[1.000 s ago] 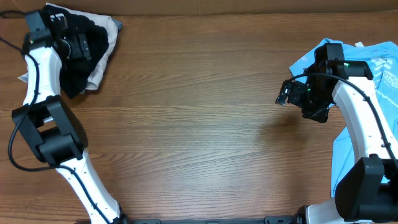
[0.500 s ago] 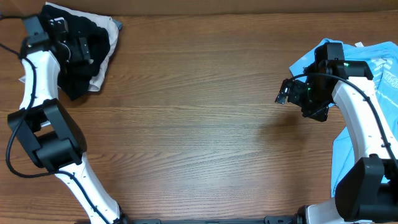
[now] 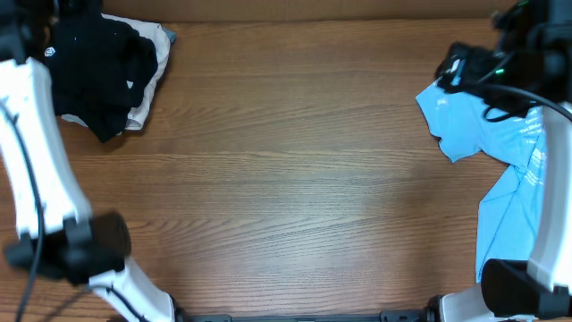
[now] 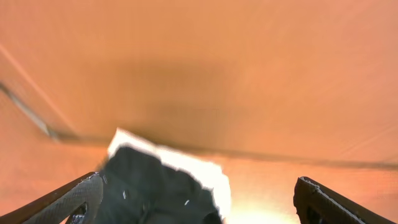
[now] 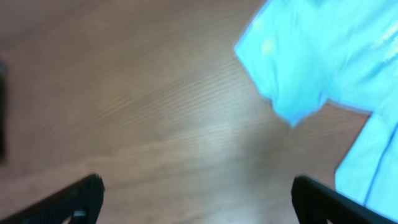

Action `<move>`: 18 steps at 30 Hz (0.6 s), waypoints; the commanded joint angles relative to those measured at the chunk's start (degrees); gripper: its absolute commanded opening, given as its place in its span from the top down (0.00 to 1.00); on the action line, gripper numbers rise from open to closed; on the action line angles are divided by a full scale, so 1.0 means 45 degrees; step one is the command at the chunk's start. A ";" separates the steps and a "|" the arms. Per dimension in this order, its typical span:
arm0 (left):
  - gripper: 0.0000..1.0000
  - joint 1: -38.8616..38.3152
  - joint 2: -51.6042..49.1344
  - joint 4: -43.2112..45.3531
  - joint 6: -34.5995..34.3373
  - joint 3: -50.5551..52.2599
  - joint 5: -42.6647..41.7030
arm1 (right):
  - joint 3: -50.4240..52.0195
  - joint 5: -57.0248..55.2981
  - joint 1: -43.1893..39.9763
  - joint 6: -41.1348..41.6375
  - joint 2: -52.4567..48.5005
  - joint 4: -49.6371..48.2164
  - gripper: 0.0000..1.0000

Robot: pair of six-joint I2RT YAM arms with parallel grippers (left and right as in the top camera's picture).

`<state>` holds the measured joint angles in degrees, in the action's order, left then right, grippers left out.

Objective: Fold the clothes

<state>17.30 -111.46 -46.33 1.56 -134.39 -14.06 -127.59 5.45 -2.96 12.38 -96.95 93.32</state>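
Brown wooden surface (image 3: 295, 161) with a crumpled black shirt (image 3: 94, 63) at its far left corner, lying on a white cloth (image 3: 152, 80), and a blue shirt (image 3: 500, 134) spread along the right edge. Above the surface, the left pincer (image 4: 202, 200) and the right pincer (image 5: 202, 199) hang wide open, holding nothing.

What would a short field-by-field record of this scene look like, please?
black shirt: crumpled at far left, on a white garment
light blue shirt: unfolded, at the right edge
left hand: open, holding nothing
right hand: open, holding nothing
table: brown wood
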 commanded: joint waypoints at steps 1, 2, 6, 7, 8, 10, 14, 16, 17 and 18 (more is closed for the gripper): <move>0.00 -0.0199 0.1642 -0.0335 -0.0165 -0.0359 -0.0233 | -0.2798 -0.0199 -0.0049 -0.0204 0.0325 0.0831 0.00; 0.00 -0.0243 0.1928 -0.0432 -0.0165 -0.0359 -0.0233 | -0.3356 -0.0117 -0.0029 -0.0194 0.0500 0.0831 0.00; 0.00 -0.0306 0.2647 -0.0583 -0.0160 -0.0355 -0.0228 | -0.4469 0.0486 0.0000 -0.0189 0.2006 0.0826 0.00; 0.00 -0.0306 0.2725 -0.0588 -0.0160 -0.0359 -0.0219 | -0.4566 0.0515 0.0000 -0.0175 0.2448 0.0826 0.00; 0.00 -0.0306 0.2764 -0.0602 -0.0160 -0.0359 -0.0219 | -0.4580 0.0520 0.0000 -0.0078 0.3021 0.0826 0.00; 0.00 -0.0306 0.2773 -0.0641 -0.0160 -0.0355 -0.0219 | -0.4580 0.0515 0.0000 -0.0092 0.4027 0.0826 0.00; 0.00 -0.0306 0.2744 -0.0879 -0.0160 -0.0325 -0.0219 | -0.4580 0.0821 0.0000 0.0049 0.5702 0.0826 0.00; 0.00 -0.0306 0.2744 -0.1224 -0.0160 -0.0325 -0.0219 | -0.4585 0.0855 0.0000 0.0058 0.6407 0.0816 0.00; 0.00 -0.0306 0.2744 -0.1433 -0.0160 -0.0325 -0.0219 | -0.4585 0.1122 0.0000 0.0277 0.6708 0.0806 0.00; 0.00 -0.0306 0.2744 -0.1705 -0.0160 -0.0325 -0.0219 | -0.4585 0.1428 0.0000 0.0393 0.7028 0.0821 0.00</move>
<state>16.10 -99.09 -52.84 1.56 -136.00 -14.59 -148.27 9.10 -2.96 12.58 -67.02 96.97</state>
